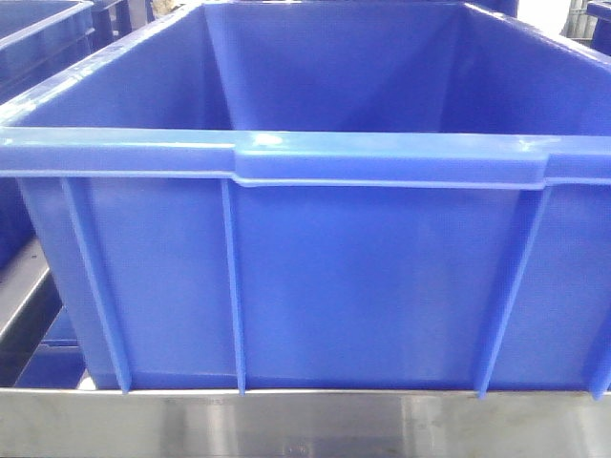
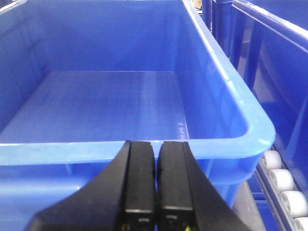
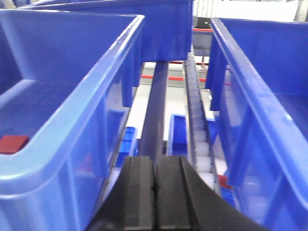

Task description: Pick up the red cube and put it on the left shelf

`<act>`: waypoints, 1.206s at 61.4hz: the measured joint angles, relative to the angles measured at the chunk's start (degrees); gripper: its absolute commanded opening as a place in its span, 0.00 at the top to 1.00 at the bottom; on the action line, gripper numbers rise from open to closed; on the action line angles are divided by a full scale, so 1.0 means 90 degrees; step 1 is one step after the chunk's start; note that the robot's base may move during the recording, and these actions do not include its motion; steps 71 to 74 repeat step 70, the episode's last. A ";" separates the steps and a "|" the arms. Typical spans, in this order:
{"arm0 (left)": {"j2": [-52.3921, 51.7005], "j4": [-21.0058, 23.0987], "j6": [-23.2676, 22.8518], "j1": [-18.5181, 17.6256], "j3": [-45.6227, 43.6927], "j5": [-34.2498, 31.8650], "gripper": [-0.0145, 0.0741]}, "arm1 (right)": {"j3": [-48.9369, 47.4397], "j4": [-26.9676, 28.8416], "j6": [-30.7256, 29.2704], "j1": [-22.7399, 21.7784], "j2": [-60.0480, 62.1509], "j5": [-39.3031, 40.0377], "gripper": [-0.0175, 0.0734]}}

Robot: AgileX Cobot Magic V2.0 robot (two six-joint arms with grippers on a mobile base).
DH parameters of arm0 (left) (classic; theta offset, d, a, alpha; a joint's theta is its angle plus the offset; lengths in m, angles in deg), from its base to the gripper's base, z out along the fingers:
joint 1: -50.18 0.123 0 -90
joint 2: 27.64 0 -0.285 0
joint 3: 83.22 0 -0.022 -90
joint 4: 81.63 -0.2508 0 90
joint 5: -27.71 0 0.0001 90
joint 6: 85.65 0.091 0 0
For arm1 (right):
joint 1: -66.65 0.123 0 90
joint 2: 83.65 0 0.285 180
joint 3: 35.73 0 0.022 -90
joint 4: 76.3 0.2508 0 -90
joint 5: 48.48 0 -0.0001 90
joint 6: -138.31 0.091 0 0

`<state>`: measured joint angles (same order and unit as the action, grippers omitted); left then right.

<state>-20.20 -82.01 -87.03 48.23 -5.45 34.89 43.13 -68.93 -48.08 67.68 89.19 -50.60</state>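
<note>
Presently, the red cube (image 3: 13,144) is lying on the floor of a blue crate (image 3: 72,144) at the left of the right wrist view, in the near corner against the near wall. Only its flat top face is showing, so it is appearing as a low, slightly wide block; its longer visible edge is running left to right, with no marking to give it a pointing direction. The crate rim is cutting off its near side.

The right gripper (image 3: 155,192) is hovering over the gap between that crate and a second blue crate (image 3: 260,120) on the right, its black fingers pressed together and holding nothing. A roller track (image 3: 199,154) is running away along the gap.

The left gripper (image 2: 156,183) is hanging just outside the near rim of a large blue crate (image 2: 231,144), fingers likewise pressed together with only a thin seam between them, carrying nothing.

In the front view, a ribbed blue crate (image 1: 315,286) is sitting on the steel left shelf (image 1: 305,425).
</note>
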 measured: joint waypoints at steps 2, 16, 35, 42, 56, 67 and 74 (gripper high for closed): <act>0.0000 0.0000 0.0000 0.0000 0.0000 0.0000 0.72 | 0.0000 0.0000 0.0004 -0.0031 0.0000 0.0000 0.76; 0.0000 0.0000 0.0000 0.0000 0.0000 0.0000 0.72 | 0.0000 0.0000 0.0015 -0.0048 0.0000 0.0000 0.76; 0.0000 0.0000 0.0000 0.0000 0.0000 0.0000 0.72 | 0.0000 0.0000 0.0015 -0.0048 0.0000 0.0000 0.76; 0.0000 0.0000 0.0000 0.0000 0.0000 0.0000 0.72 | 0.0000 0.0000 0.0015 -0.0048 0.0000 0.0000 0.76; 0.0000 0.0000 0.0000 0.0000 0.0000 0.0000 0.72 | 0.0000 0.0000 0.0030 -0.0048 0.0000 0.0000 0.76; 0.0000 0.0000 0.0000 0.0000 0.0000 0.0000 0.72 | 0.0000 0.0000 0.0030 -0.0048 0.0000 0.0000 0.76; 0.0000 0.0000 0.0000 0.0000 0.0000 0.0000 0.72 | 0.0000 0.0000 0.0030 -0.0048 0.0000 0.0000 0.76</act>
